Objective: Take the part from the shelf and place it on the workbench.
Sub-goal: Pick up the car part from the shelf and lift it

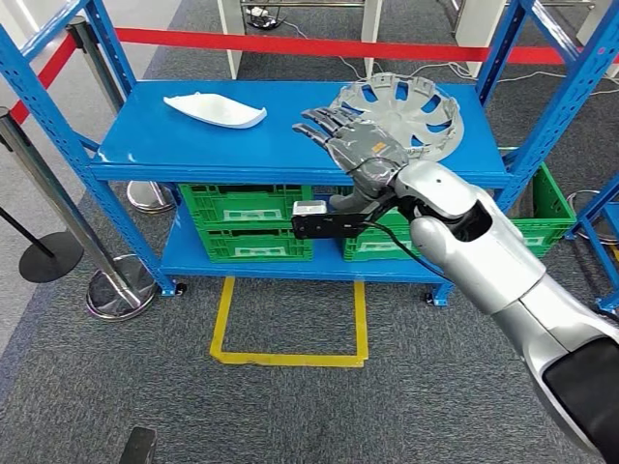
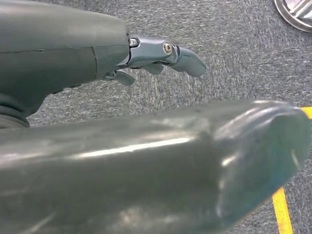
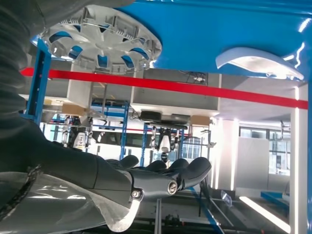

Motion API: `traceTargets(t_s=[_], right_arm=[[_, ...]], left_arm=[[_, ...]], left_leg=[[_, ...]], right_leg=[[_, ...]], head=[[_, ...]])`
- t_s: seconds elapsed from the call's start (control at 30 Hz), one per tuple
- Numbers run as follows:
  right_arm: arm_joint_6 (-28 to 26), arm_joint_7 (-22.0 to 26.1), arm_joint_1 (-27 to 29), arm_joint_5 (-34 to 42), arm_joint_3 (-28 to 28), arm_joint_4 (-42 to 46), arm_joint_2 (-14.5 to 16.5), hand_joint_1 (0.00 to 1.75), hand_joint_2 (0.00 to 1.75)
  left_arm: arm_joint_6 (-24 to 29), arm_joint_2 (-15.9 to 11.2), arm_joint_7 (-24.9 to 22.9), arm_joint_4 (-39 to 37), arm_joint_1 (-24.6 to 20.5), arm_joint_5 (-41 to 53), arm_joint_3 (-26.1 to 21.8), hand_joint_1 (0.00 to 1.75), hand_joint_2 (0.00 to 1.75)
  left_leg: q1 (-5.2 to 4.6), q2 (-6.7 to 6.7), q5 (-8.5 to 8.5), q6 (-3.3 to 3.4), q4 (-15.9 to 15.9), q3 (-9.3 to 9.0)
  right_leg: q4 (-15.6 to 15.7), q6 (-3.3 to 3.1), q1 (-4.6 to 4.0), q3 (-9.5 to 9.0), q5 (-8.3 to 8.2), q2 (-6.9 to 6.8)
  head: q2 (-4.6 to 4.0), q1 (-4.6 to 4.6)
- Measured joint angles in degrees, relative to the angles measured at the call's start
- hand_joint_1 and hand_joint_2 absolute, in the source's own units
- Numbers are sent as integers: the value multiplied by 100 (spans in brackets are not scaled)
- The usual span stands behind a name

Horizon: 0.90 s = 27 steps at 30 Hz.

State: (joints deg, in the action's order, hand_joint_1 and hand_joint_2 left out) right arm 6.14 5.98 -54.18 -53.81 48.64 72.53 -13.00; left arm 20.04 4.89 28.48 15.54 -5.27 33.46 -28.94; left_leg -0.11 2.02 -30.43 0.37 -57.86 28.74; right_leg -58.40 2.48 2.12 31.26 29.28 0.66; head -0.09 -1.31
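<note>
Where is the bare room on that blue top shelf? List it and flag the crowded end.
Free: the blue shelf top left of and in front of the white curved part, and the strip between that part and the right hand. Crowded: the right end, where the silver wheel cover fills the shelf and the hand hovers at its edge.

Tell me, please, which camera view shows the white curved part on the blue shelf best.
The head view: the white curved part lies whole and unblocked on the blue shelf. The right wrist view shows it too, turned and partly glared. The left wrist view looks at carpet instead.
</note>
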Motion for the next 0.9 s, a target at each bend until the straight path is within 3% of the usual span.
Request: traceTargets(t_s=[0.73,0.83,0.9], right_arm=[[150,-22,-101,94,239,-266,26,0,175],[243,-31,-131,208,297,-361,23,0,175],[138,-56,-138,283,306,-444,17,0,175]], left_arm=[[-17,7,1,0,0,3,0,0,0],[-49,0,19,0,-1,-13,-2,0,0],[-76,9,39,0,-5,-20,-3,0,0]], left_leg=[[-5,0,-5,3,-8,2],[-7,-14,81,112,130,-60],[22,-40,196,188,351,-157]], right_leg=[[15,6,9,-1,-10,1],[126,76,26,-15,-65,-5],[-47,83,3,122,17,-17]], head=[[0,0],[0,3],[0,-22]])
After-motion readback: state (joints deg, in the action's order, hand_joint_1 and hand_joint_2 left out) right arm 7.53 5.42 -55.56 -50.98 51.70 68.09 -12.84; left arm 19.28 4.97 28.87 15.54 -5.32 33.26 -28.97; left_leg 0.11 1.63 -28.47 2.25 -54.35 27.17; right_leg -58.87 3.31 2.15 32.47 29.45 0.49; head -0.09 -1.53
